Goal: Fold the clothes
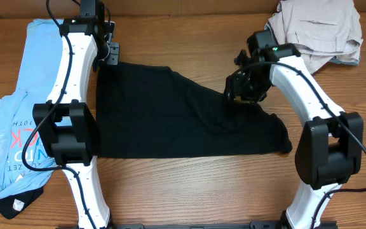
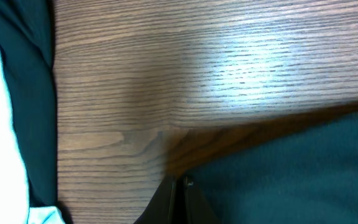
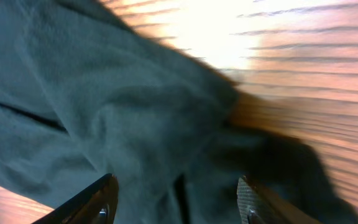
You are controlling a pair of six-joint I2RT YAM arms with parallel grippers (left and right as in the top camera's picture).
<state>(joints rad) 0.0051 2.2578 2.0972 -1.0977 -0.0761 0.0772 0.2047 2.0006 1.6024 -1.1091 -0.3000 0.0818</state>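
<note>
Wood grain fills most of the left wrist view, with the black garment [image 2: 291, 174] entering from the lower right. Only a dark sliver of the left gripper [image 2: 176, 199] shows at the bottom edge, so I cannot tell how wide it stands.

The right wrist view shows what the overhead hides. The right gripper [image 3: 176, 205] has its fingers [image 3: 98, 202] spread wide, and bunched cloth lies between them, not pinched.

From above, the black garment lies mid-table with its near hem straight. Bare table [image 1: 189, 184] runs along that near edge. A light blue T-shirt [image 1: 14, 95] lies along the left side, its print in red and white letters. A fragment looks like "10TH"; the rest is unreadable. A small white tag [image 1: 18, 205] shows at its dark near end.

The right gripper sits on the garment's slanting right edge. Farther off, the left gripper is at its far left corner. Beige garments [image 1: 316, 28] are heaped at the far right corner.
</note>
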